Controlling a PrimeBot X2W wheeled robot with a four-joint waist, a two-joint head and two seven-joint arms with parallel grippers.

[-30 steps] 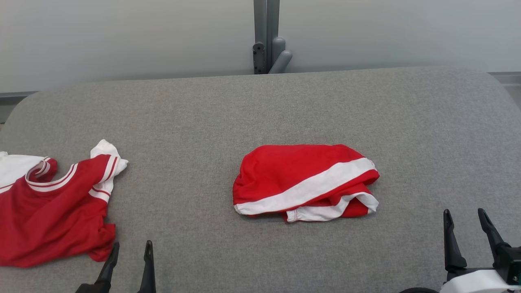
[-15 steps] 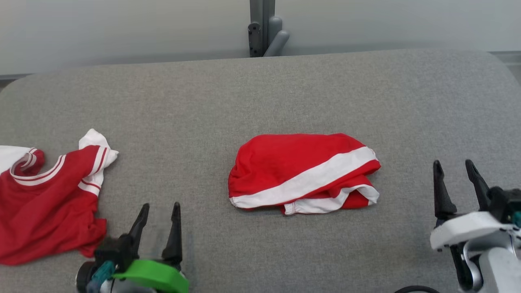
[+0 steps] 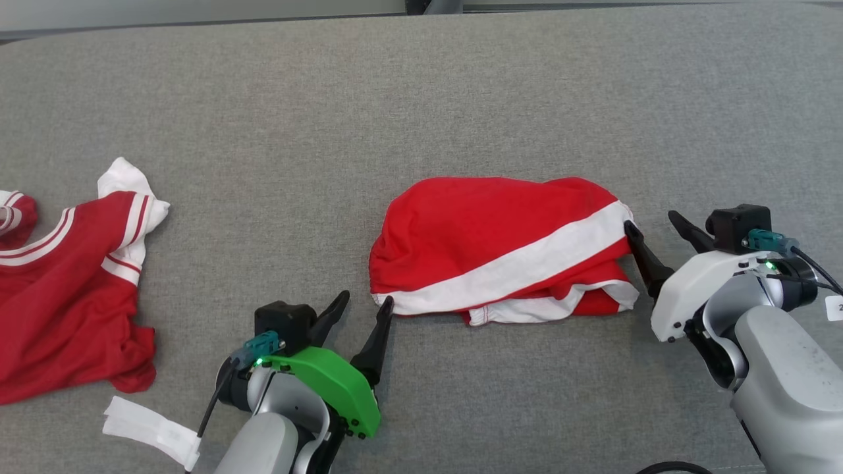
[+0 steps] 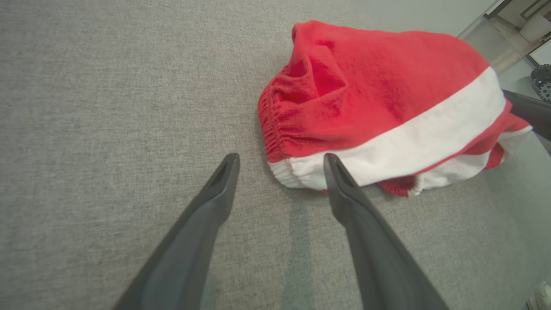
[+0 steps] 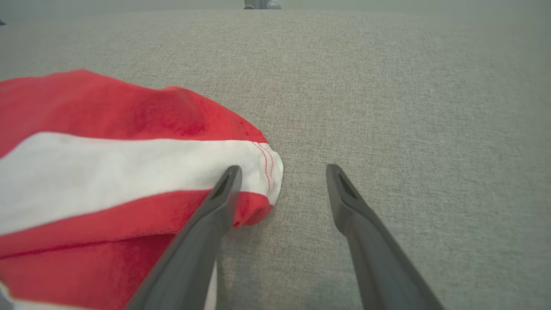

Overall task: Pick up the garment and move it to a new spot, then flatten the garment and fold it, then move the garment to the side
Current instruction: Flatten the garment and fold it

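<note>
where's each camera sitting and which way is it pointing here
Head view: on the head, looking down at grey surface and red shorts; left gripper and right gripper show, open.
Left wrist view: along left fingers, toward the shorts' gathered end.
Right wrist view: along right fingers, toward the shorts' stitched end.
Shared: both wrist views meet on the shorts, from opposite ends.

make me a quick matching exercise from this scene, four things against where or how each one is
Things:
1. left gripper
2. right gripper
3. red garment
4. red jersey

Place or state:
a. crumpled at the far left
b. open, at the garment's right end
c. in the middle, white stripe across it
d. open, at the garment's near-left corner

Pairs: 1-d, 2-b, 3-c, 4-a
</note>
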